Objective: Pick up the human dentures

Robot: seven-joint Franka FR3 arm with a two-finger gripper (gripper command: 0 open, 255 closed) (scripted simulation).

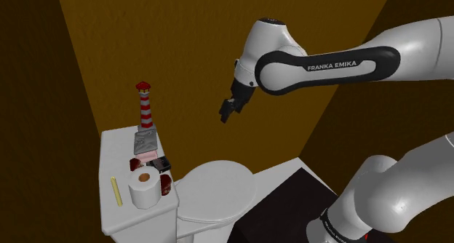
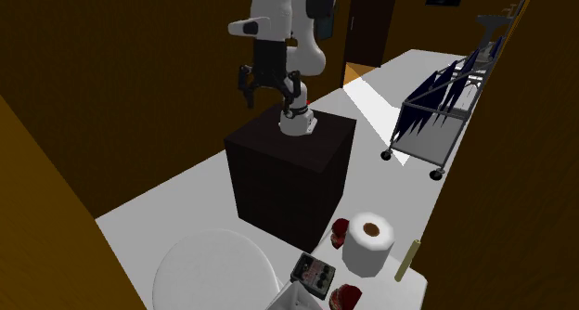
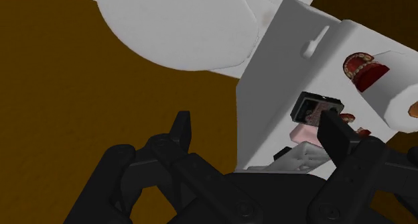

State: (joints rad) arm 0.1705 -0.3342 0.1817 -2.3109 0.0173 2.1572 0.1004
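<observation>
At the shoulder view's left stands the white toilet tank (image 1: 109,158), and everything I care about sits on its flat top. A red-and-white striped lighthouse figure (image 1: 145,107) is at the far end and a small dark box (image 1: 161,163) lies nearer. A white roll of toilet paper (image 1: 144,189) stands at the near end, with a thin yellow stick (image 1: 114,190) lying to its left. The dark red human dentures (image 1: 166,183), pale teeth showing, rest just beside the roll on its right, at the tank's edge toward the round white toilet lid (image 1: 214,187). A second dark red piece (image 1: 135,164) lies left of the dark box; I cannot tell whether it belongs to them. Further right, my black two-finger gripper (image 1: 227,114) hangs in the air over the bowl, well apart from the tank, its fingers (image 3: 333,132) spread wide with nothing between them. I judge the task barely begun, with nothing grasped or touched. The whole approach is left: coming down over the dentures, closing on them and lifting.
</observation>
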